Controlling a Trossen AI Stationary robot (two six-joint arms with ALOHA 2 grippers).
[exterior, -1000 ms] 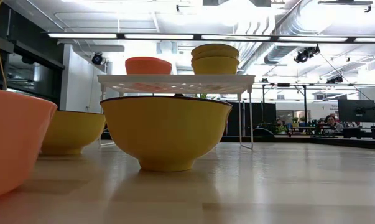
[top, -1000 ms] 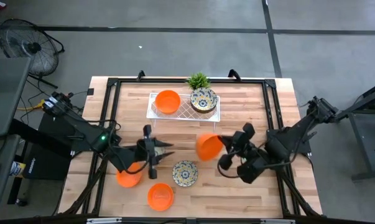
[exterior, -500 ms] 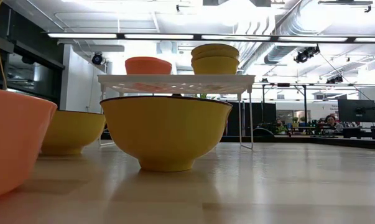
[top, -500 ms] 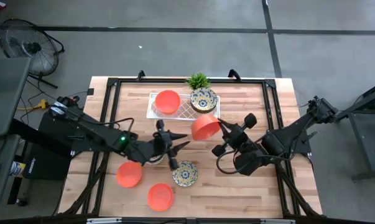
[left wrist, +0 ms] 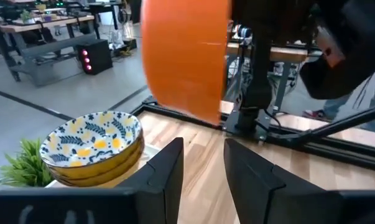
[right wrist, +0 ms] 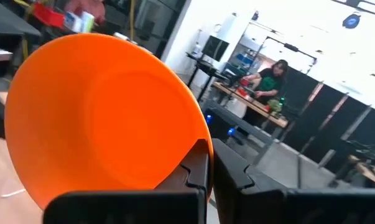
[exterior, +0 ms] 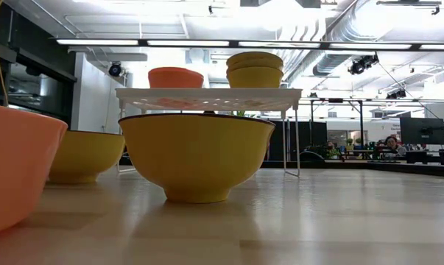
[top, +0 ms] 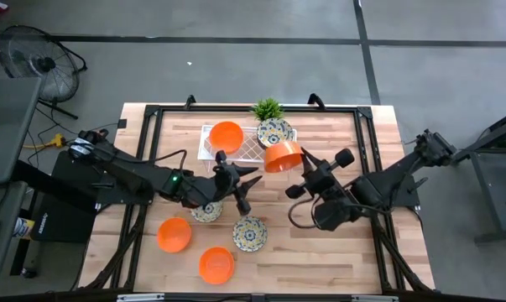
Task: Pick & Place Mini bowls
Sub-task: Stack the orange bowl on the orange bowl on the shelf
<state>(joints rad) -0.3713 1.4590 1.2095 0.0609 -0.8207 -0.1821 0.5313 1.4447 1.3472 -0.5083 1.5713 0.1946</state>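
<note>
So the surface (top: 353,134) is a light wood-plank top in a black frame, sitting on a grey concrete floor, with a floor fan (top: 36,59) off at the far left. From the low view the room behind looks like an open workshop with strip lights, ducting and desks, and a person (right wrist: 271,74) works at a bench in the background. No readable writing anywhere that I can make out.

Going left to right: an orange bowl (top: 174,234) and another orange bowl (top: 216,264) sit near the front edge, with a floral cream bowl (top: 249,233) beside them and a further floral bowl (top: 206,211) partly under the left arm. The left gripper (top: 246,181) hovers mid-surface, fingers partly apart, holding nothing.

At the back, the white lattice tray (top: 248,149) carries one orange bowl (top: 226,137) and stacked floral bowls (top: 274,132), next to the little green plant (top: 268,108).

The right gripper (top: 304,161) is pinched tight on the rim of a plain orange bowl (top: 282,156), tilted up beside the tray's right end.
</note>
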